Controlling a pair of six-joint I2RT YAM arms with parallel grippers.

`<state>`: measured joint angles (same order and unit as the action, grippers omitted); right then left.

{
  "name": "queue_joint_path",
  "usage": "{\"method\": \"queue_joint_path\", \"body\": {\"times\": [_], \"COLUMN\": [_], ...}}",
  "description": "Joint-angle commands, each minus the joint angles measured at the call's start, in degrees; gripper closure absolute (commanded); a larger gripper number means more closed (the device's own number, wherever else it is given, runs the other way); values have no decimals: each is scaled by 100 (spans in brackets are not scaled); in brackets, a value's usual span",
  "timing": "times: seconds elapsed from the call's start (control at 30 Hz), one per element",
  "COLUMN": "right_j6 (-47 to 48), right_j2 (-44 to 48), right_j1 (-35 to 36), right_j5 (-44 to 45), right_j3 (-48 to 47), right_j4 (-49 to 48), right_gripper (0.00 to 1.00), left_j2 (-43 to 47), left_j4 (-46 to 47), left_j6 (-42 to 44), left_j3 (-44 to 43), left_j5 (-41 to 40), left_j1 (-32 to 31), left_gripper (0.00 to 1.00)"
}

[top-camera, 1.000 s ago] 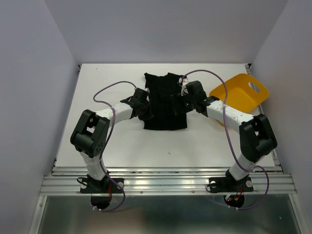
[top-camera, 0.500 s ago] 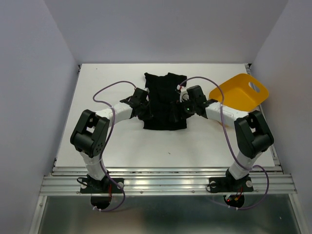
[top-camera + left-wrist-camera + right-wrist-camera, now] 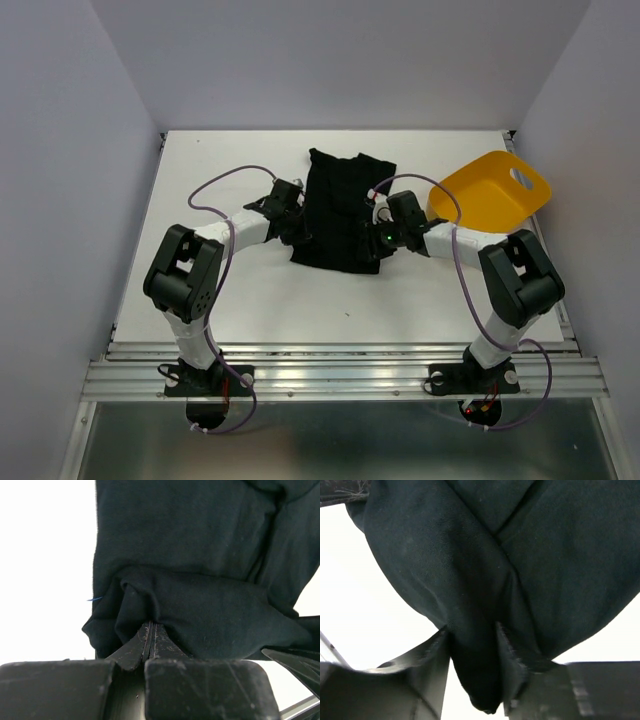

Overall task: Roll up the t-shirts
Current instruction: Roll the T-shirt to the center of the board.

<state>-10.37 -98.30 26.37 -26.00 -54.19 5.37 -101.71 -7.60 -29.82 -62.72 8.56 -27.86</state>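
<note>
The white table (image 3: 250, 300) carries one black shirt (image 3: 340, 205). It lies mid-table, a little to the far side, between the two arms. A second ago it lay square to the table's edges. Now it slants, with its far edge swung right and its near right corner bunched and drawn in. The yellow tub (image 3: 492, 192) sits tipped at the far right, near the shirt but apart from it, and has not moved.

The right arm has come nearer along the shirt's right edge, from about halfway up it to the near right corner. The right gripper (image 3: 472, 665) stood wide open beside the cloth a second ago. Now its fingers have closed on a thick fold of shirt, which fills the gap between them and hangs out below. The left gripper (image 3: 151, 637) has kept its place at the shirt's near left edge, its fingers pressed almost together on a thin pinch of cloth that bulges just beyond the tips.

So both near corners are now held, which I judge to be the grip needed to start the roll toward the far edge. No turn of cloth shows yet. The slant may need squaring first, or the roll could come out crooked.
</note>
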Motion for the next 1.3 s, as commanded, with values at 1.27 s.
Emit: {"method": "queue_joint_path", "body": {"times": [1.27], "right_j6": [-1916], "right_j2": [1233], "right_j1": [35], "right_j5": [1571], "right_j3": [1430], "right_j4": [-116], "right_gripper": [64], "left_j2": [1452], "left_j4": [-146], "left_j6": [-137], "left_j3": [347], "left_j5": [357], "left_j1": [-325], "left_gripper": [100]}}
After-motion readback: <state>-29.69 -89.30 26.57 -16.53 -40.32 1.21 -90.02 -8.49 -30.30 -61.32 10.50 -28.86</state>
